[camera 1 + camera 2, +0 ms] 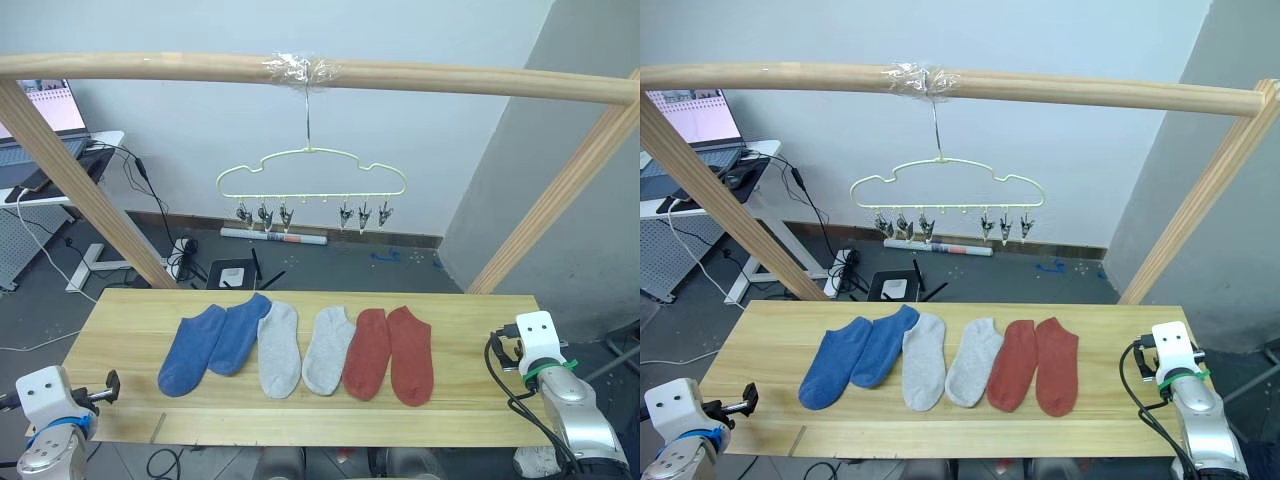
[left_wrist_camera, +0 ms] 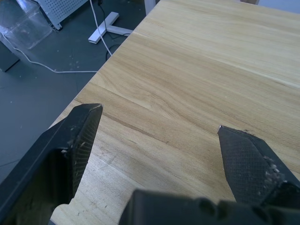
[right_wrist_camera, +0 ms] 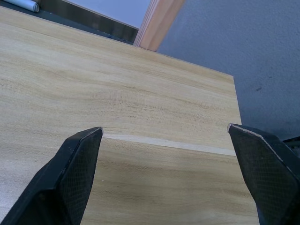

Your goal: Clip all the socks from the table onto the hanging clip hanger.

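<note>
Both jaws gape over bare table [image 1: 460, 330], socks [image 1: 300, 350] lying between them

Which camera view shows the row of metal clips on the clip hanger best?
The left eye view shows the clip hanger best: its six clips, in two groups of three, hang clear against the wall. The right eye view gives almost the same picture. In the two wrist views I see the table and open fingers.

No legible text, labels, brands or numbers on anything in view
</note>
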